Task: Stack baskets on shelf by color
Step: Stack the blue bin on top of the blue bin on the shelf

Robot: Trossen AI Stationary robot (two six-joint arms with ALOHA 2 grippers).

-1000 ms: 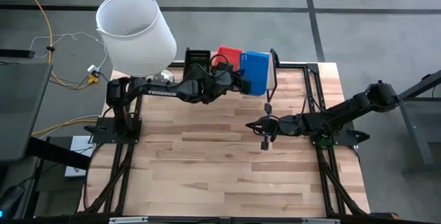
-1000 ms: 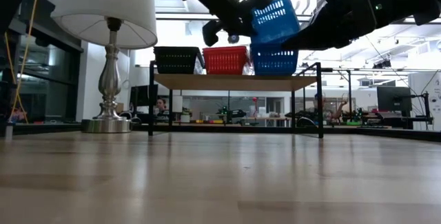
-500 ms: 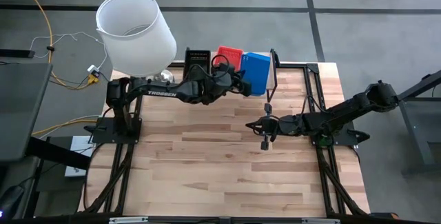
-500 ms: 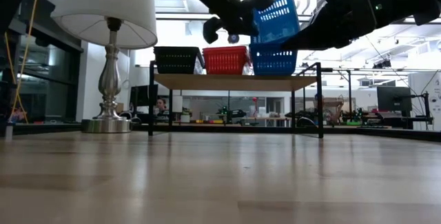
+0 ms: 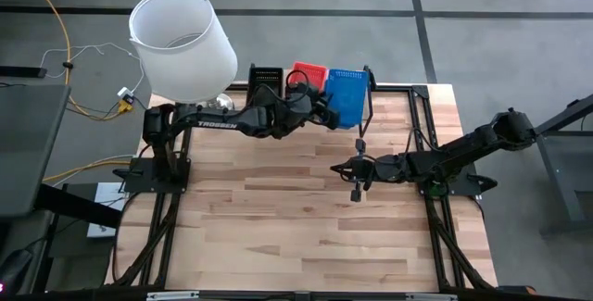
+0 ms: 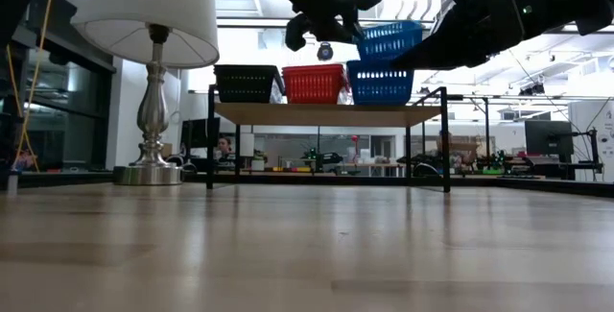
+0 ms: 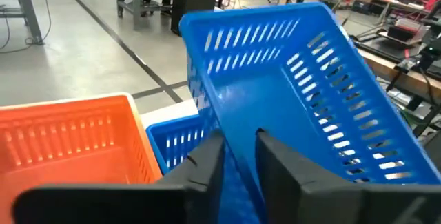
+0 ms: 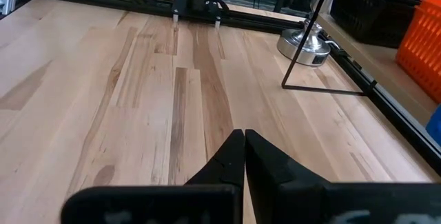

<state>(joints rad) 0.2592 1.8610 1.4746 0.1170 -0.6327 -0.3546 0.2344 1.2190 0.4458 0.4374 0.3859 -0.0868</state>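
On the shelf [image 6: 326, 113] a black basket [image 6: 247, 83], a red-orange basket [image 6: 316, 83] and a blue basket [image 6: 382, 82] rest on their bottoms, side by side. My left gripper [image 7: 238, 156] reaches over the shelf and is opening on a second blue basket [image 6: 389, 38], which rests on the blue one on the shelf. In the high view this upper basket [image 5: 348, 95] covers the one beneath it. My right gripper [image 5: 356, 173] waits, shut, above the table's middle, to the near side of the shelf. My left gripper is letting go of the upper blue basket at one wall [image 7: 222, 124], on the side toward the red-orange basket. The wall is between the fingers, with one finger [image 7: 275, 162] inside the basket and the other [image 7: 205, 165] outside. The basket rests, tilted only slightly, on the lower blue basket [image 7: 176, 145].
A table lamp with a white shade [image 5: 181, 43] stands at the table's far left corner, its metal base [image 6: 151, 173] left of the shelf. The shelf's black legs [image 6: 447, 139] stand on the far part of the wooden table [image 5: 306, 227].
My left gripper has turned a little. The blue basket it is letting go of, steeply tipped a second ago, now sits almost level and lower, on the blue basket on the shelf.
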